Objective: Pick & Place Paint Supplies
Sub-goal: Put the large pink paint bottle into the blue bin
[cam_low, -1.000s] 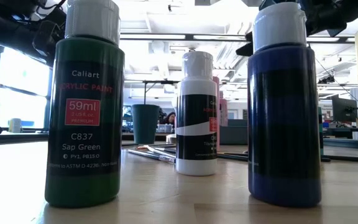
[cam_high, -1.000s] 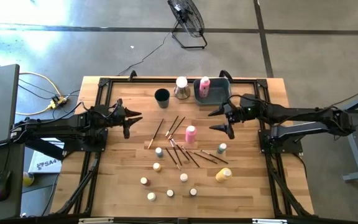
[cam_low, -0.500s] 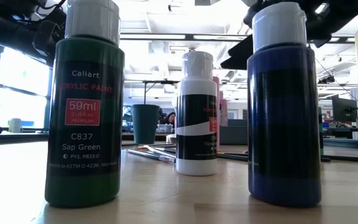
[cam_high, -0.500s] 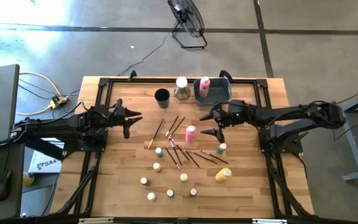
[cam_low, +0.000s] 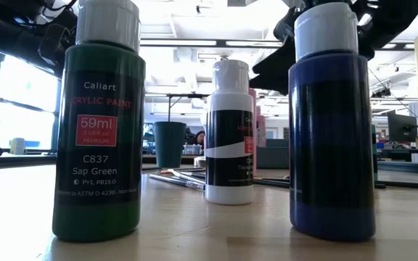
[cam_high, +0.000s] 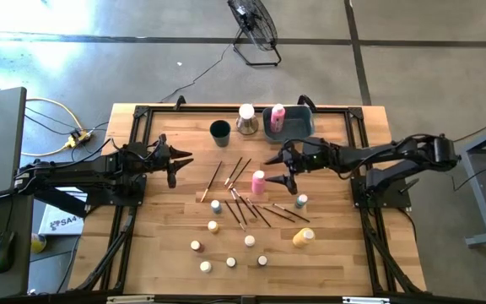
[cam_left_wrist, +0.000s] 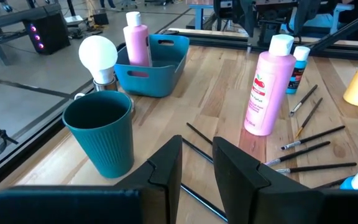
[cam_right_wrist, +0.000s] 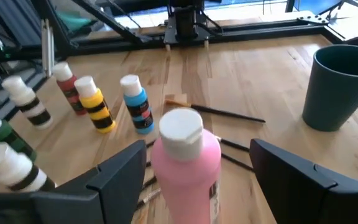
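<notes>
An upright pink paint bottle with a white cap stands on its base at the table's middle. My right gripper is open and hangs just right of it, a finger off to each side, touching nothing. Thin dark brushes lie scattered on the wood around the bottle. Small capped paint bottles stand nearer the front edge, and a yellow bottle stands upright. My left gripper waits over the table's left part, its fingers a narrow gap apart with nothing between them.
A blue-grey bin at the far edge holds a second pink bottle. A dark teal cup and a white-topped object stand left of the bin. Green and blue bottles stand near the front.
My right gripper has gone toward the table's left edge and down, closing in on the upright pink bottle, and has stayed open. The bottle has not moved.
</notes>
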`<move>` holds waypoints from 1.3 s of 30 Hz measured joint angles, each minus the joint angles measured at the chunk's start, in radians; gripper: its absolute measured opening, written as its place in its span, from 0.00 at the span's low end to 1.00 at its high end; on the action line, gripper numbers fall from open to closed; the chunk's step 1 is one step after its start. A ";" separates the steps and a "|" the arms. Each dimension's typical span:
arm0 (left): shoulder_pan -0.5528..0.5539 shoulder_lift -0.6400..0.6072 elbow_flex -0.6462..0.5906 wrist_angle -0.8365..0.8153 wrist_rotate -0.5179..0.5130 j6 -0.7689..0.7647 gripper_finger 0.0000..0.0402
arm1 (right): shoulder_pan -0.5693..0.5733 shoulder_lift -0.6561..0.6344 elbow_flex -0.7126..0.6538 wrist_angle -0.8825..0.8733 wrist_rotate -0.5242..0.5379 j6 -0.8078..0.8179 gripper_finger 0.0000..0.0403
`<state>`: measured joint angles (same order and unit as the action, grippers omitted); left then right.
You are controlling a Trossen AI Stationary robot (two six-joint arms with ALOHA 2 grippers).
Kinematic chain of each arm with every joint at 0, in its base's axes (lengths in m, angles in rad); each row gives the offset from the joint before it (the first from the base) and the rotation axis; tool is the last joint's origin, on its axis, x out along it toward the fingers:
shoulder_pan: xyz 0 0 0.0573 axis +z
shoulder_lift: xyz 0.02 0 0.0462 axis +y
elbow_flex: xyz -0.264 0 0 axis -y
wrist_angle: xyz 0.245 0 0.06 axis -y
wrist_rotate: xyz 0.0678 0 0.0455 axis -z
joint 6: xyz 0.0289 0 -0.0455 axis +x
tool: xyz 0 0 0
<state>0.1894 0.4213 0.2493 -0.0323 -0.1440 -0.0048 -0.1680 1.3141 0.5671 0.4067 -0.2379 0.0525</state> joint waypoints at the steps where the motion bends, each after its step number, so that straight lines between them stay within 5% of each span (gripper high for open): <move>1: 0.000 0.000 0.000 0.000 0.000 0.000 0.21 | 0.000 0.009 0.000 0.013 0.000 0.004 0.69; 17: 0.000 0.000 0.000 0.000 -0.004 0.000 0.21 | 0.026 0.054 0.001 0.096 -0.049 0.030 0.69; 24: 0.000 0.000 0.000 0.000 -0.005 0.000 0.21 | 0.047 0.054 0.001 0.100 0.054 0.024 0.69; 39: 0.000 0.000 0.000 0.001 -0.008 0.008 0.21 | 0.047 0.142 0.001 0.178 0.056 0.023 0.69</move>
<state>0.1894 0.4214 0.2493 -0.0315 -0.1520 0.0029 -0.1215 1.4562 0.5678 0.5847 -0.1818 0.0753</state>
